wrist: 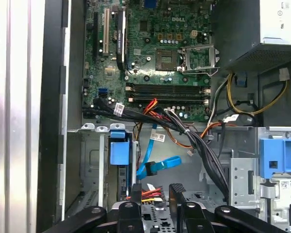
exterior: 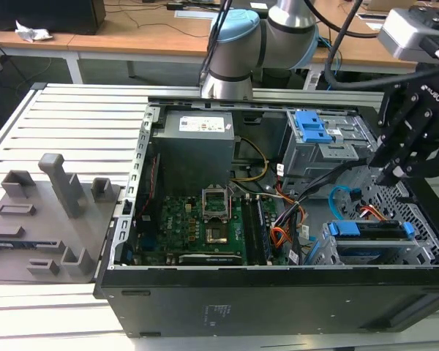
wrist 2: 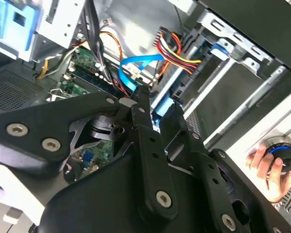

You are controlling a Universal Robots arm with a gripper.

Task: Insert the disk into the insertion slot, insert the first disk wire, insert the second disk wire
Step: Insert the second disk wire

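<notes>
The disk (exterior: 369, 229), in its blue carrier (wrist: 118, 150), stands on edge inside the insertion slot (exterior: 423, 216), the low perforated grey cage. The second disk wire (wrist: 161, 165), a flat light-blue cable, curls in a loop (wrist 2: 136, 64) just beside the disk's end. A bundle of red, yellow and black leads (wrist 2: 177, 51), which I take for the first disk wire, runs toward the disk; whether it is plugged in I cannot tell. My gripper (wrist: 156, 190) hovers over the cage (exterior: 390, 174), close to the blue loop, open with nothing between its fingers (wrist 2: 141, 109).
A taller grey bay with a blue latch (exterior: 312, 129) stands behind the cage. Black cable bundles (wrist: 203, 150) cross beside the motherboard (exterior: 197, 219). A person's hand (wrist 2: 262, 162) holds a round object outside the case. A grey fixture plate (exterior: 36, 219) lies at the exterior view's left.
</notes>
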